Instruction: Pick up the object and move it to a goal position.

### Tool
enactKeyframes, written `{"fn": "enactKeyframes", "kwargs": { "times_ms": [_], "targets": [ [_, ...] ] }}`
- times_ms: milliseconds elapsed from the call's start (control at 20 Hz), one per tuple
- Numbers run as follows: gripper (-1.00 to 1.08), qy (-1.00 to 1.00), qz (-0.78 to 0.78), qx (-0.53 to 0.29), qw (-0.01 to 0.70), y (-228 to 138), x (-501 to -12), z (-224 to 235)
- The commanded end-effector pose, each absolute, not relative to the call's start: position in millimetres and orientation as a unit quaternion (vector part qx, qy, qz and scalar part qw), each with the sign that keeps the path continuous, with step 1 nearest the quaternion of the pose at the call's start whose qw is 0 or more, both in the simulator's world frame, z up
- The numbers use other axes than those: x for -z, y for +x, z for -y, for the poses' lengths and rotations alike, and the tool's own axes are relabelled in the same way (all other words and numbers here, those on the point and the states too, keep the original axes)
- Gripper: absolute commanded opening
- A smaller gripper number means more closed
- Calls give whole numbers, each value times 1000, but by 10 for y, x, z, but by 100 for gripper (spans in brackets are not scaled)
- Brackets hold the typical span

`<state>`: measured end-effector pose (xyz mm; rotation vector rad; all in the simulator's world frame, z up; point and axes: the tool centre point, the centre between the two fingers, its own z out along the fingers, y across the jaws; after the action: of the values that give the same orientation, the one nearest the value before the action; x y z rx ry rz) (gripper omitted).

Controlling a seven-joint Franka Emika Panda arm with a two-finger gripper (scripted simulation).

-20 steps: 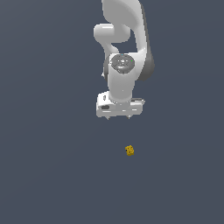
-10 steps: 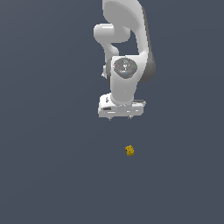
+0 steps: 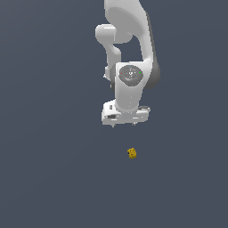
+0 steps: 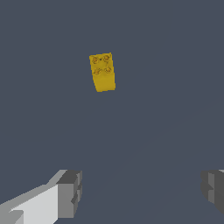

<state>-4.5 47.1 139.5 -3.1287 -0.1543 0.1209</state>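
Note:
The object (image 3: 132, 153) is a tiny yellow-orange lump with darker specks, lying on the dark grey floor. In the wrist view it (image 4: 102, 72) looks like a short block with dark studs on one face. My white gripper (image 3: 124, 125) hangs above it, a little toward the exterior view's left, and does not touch it. The jaws stand wide apart and hold nothing. In the wrist view the gripper (image 4: 141, 190) shows two grey fingertips (image 4: 69, 193), with the object well clear of the gap between them.
The white arm (image 3: 131, 80) rises behind the gripper toward the top of the exterior view. A plain dark grey floor (image 3: 53, 178) lies all around.
The gripper has come down a little and shifted slightly toward the exterior view's right, closer to the object. The object has not moved.

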Motion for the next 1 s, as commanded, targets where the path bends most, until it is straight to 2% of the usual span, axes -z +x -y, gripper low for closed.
{"fn": "enactKeyframes", "kwargs": {
  "times_ms": [0, 550, 950],
  "targets": [
    [100, -998, 57, -35, 3, 53, -1338, -513],
    [100, -995, 103, -12, 0, 617, -945, -788],
    [100, -993, 121, -2, 0, 820, -755, -909]
  ]
}}
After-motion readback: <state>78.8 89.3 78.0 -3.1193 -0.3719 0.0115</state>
